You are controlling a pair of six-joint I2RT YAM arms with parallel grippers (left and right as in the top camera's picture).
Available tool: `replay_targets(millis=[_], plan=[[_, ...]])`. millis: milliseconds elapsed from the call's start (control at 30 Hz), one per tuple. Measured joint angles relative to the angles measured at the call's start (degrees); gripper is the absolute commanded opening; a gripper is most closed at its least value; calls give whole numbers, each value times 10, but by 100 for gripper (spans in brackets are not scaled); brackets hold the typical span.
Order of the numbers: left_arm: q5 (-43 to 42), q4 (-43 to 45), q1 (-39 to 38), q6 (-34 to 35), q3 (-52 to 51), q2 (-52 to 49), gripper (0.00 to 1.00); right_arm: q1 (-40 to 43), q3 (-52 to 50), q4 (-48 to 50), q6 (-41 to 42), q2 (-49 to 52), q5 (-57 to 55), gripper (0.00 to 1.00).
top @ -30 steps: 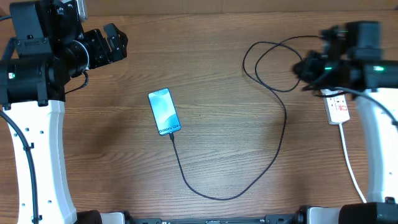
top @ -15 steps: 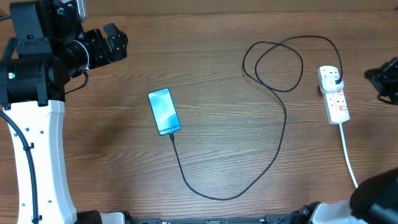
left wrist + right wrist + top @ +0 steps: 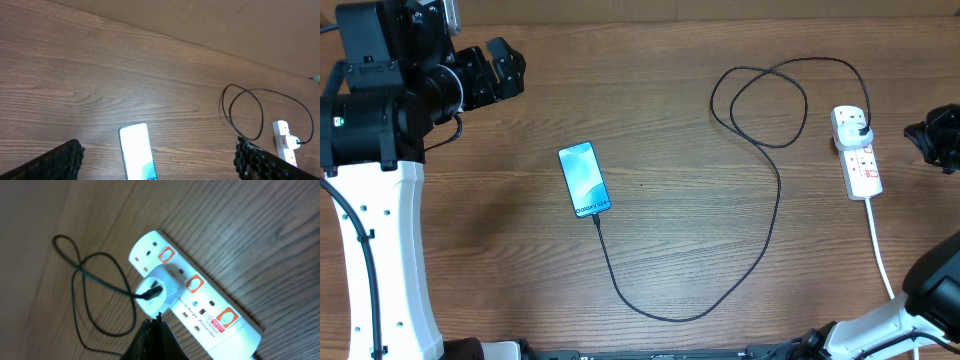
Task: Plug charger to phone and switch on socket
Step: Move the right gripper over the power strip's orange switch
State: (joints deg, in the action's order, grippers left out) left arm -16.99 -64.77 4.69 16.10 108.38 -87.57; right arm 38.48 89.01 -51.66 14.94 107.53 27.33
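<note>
3 red switches (image 3: 196, 283) sit on the socket (image 3: 857, 160), a light, hard strip near the tabletop's (image 3: 670, 100) right edge. It will likely slide, so press straight down. Right gripper (image 3: 154, 330), pressed together, hangs just beside it, not touching. Left gripper (image 3: 505, 65), spread, is at the far-left corner. Phone (image 3: 584, 180) lies left of centre, with the charger (image 3: 770, 230) meeting its near end.

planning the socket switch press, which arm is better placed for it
Right, probably. The right gripper is shut to a point and hangs just beside the socket, with the red switches in its wrist view. The left gripper is open at the far corner, beyond the phone.
</note>
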Motion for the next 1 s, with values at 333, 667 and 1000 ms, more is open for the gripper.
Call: replay_targets(millis=[333,667,1000], plan=[[0,0,0,0,0,0,100,0,0,12,27,67,-28,4],[0,0,0,0,0,0,99,0,0,34,31,120,-19,4],[0,0,0,0,0,0,100,-1,0,50,21,121,-16,4]])
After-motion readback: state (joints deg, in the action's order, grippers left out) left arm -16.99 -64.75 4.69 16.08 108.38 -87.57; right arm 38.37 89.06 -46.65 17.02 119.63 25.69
